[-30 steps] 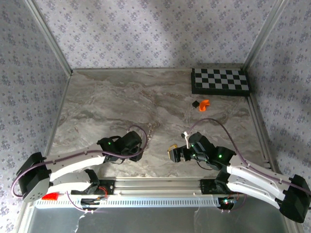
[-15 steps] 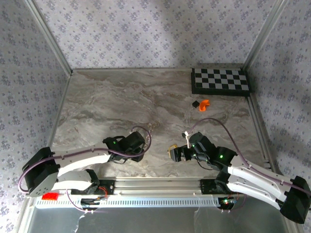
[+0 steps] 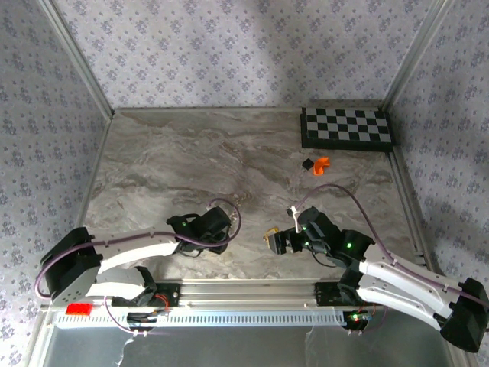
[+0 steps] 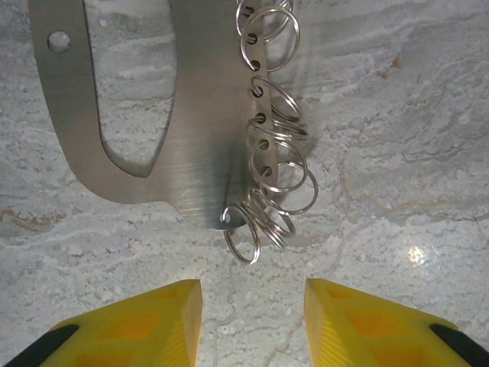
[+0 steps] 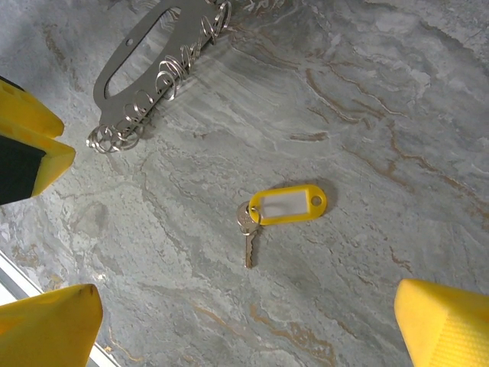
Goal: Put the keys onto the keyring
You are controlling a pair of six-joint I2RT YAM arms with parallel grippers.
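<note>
The keyring (image 4: 263, 164) is a row of silver split rings strung along the edge of a flat steel plate (image 4: 202, 115) with a handle slot, lying on the marble table. My left gripper (image 4: 250, 306) is open just short of the lowest ring, its yellow fingers (image 4: 145, 321) holding nothing. One silver key (image 5: 248, 243) with a yellow tag (image 5: 289, 203) lies flat on the table. My right gripper (image 5: 246, 298) hangs above it, open wide and holding nothing. The plate and its rings (image 5: 153, 57) lie up to the left in the right wrist view. In the top view, left gripper (image 3: 221, 227) and right gripper (image 3: 273, 241) face each other near the front.
A checkerboard (image 3: 348, 128) lies at the back right. A small orange piece (image 3: 320, 164) and a black piece (image 3: 307, 163) sit in front of it. The metal rail (image 3: 244, 290) runs along the near edge. Patterned walls enclose the table.
My left arm has lowered, bringing its gripper closer to the rings. The right arm has barely moved. Both grippers remain open.
</note>
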